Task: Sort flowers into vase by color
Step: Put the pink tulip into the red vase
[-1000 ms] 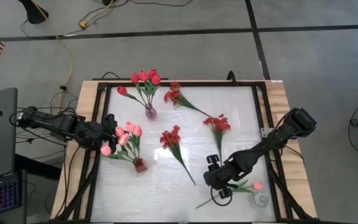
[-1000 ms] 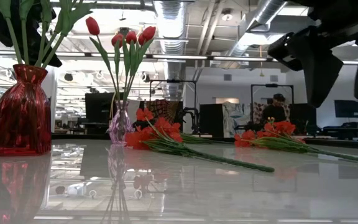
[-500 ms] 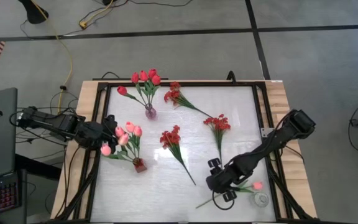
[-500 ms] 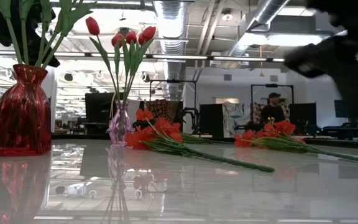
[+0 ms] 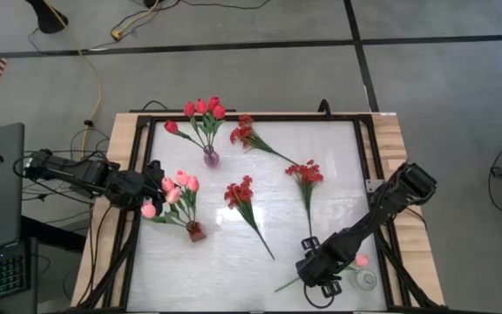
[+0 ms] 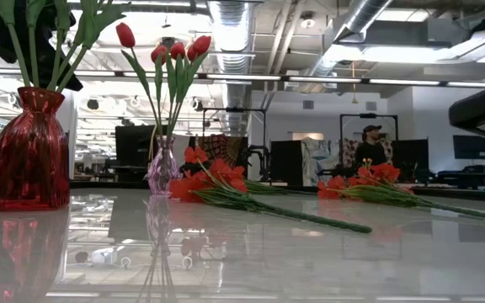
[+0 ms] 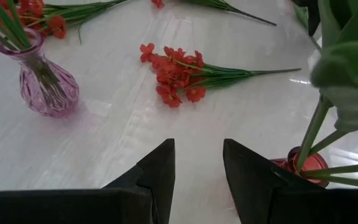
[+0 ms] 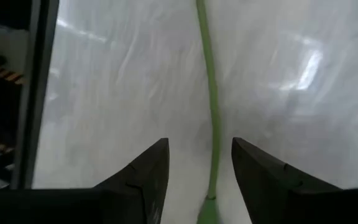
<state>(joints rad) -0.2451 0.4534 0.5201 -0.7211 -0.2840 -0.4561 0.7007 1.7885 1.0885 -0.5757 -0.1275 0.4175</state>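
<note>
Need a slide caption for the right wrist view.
Right gripper, fingers open, straddling a pink tulip's green stem lying on the white table.

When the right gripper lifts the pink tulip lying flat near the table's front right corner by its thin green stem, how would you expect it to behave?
The pink tulip probably weighs little. Its stem is long, thin and slightly curved, so it may bend, with the bloom end drooping. The stem looks smooth and sits between the open fingers of the right gripper, so it could slip or twist.

1. Left arm (image 5: 77, 173): dark, jointed links, black cables trailing alongside.
2. Right arm (image 5: 382, 214): dark segmented links with a blocky joint housing.
3. Left gripper (image 7: 197, 163): two matte black wedge-shaped fingers.
4. Right gripper (image 8: 199, 163): identical black tapered fingers.
</note>
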